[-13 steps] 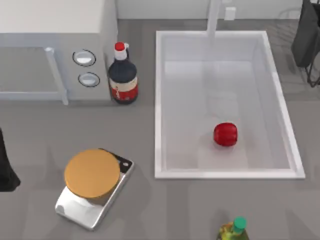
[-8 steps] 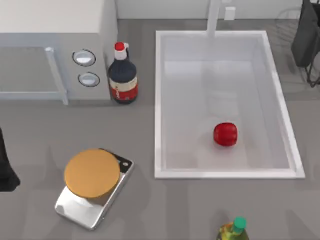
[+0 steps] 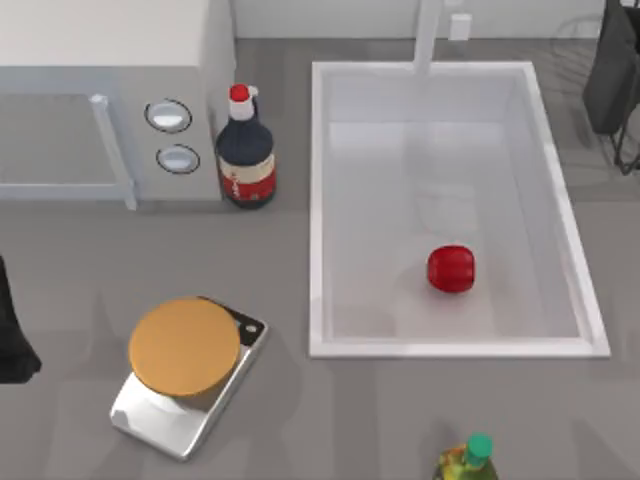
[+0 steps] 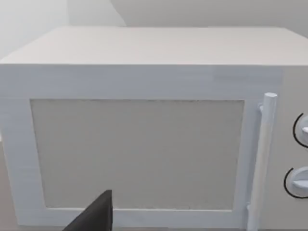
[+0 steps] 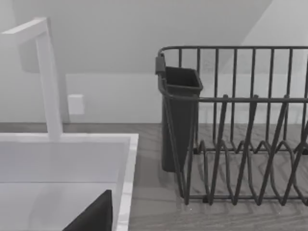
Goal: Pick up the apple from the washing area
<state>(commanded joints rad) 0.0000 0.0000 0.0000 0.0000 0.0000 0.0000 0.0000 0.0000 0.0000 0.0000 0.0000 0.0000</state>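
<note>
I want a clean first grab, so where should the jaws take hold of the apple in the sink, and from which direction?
Probably straight down from above, jaws closing across the widest middle of the apple. It lies on the floor of the sink, clear of every wall, so its sides are free, while the raised rim blocks a sideways approach. Its rounded, slightly blocky sides should give the jaws two opposing faces.

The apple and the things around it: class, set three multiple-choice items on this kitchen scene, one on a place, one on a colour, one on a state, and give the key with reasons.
1. Where does the apple lie?
A. on the scale
B. inside the sink basin
C. beside the microwave

2. What colour is the cap of the dark bottle?
A. red
B. green
C. white

3. How does the apple stand?
A. held by a gripper
B. resting free on the basin floor
C. balanced on the rim

Key: 1 B, the white rim encloses it; 2 A, the top view shows a red cap; 3 B, nothing touches it.
</note>
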